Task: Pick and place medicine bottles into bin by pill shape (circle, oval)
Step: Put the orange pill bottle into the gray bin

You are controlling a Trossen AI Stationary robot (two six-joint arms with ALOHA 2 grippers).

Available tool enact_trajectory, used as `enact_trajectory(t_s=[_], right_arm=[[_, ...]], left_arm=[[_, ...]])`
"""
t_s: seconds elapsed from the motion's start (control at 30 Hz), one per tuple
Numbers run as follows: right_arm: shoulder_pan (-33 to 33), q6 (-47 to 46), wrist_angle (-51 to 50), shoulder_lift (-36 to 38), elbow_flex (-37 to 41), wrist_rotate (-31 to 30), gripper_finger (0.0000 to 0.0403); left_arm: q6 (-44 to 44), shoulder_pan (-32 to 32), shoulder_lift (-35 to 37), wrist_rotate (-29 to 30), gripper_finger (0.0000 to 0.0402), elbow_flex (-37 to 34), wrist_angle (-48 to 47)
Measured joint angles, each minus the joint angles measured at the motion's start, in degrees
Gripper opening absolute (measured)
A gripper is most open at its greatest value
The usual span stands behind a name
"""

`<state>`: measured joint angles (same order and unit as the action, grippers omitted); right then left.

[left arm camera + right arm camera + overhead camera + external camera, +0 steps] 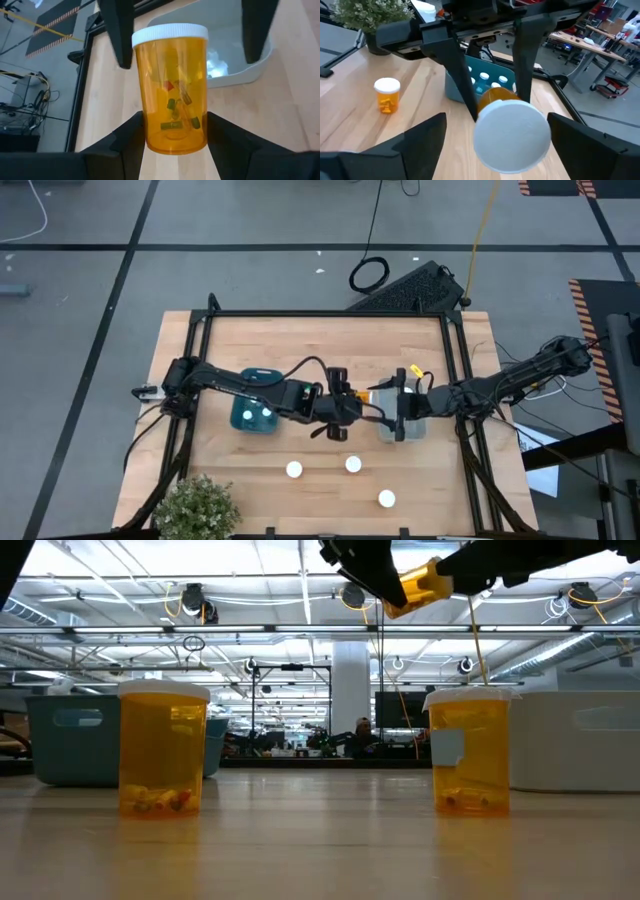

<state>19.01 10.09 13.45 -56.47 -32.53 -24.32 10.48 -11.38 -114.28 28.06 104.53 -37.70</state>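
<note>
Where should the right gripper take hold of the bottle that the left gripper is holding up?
By the white cap end, approaching cap-first: the left gripper clamps the amber bottle by its base half, and the free cap points at the open right gripper.

Grey floor (80,280), bright ceiling lights (300,580)

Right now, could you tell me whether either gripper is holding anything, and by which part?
The left gripper holds a medicine bottle by its amber body near the base; the right gripper has its jaws open, flanking the white cap.
</note>
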Motion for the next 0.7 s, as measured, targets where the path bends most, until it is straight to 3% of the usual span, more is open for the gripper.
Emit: enact_trajectory(t_s=[0.53,0.7], right_arm=[[-1.1,-0.8,-0.2,0.0,0.0,0.2,0.0212],[-1.1,-0.8,-0.4,0.0,0.0,0.3,0.0204]], left_arm=[[-0.4,0.1,0.0,0.0,0.0195,0.0,0.5],[0.8,0.1,0.0,0.7,0.0231,0.0,0.8]])
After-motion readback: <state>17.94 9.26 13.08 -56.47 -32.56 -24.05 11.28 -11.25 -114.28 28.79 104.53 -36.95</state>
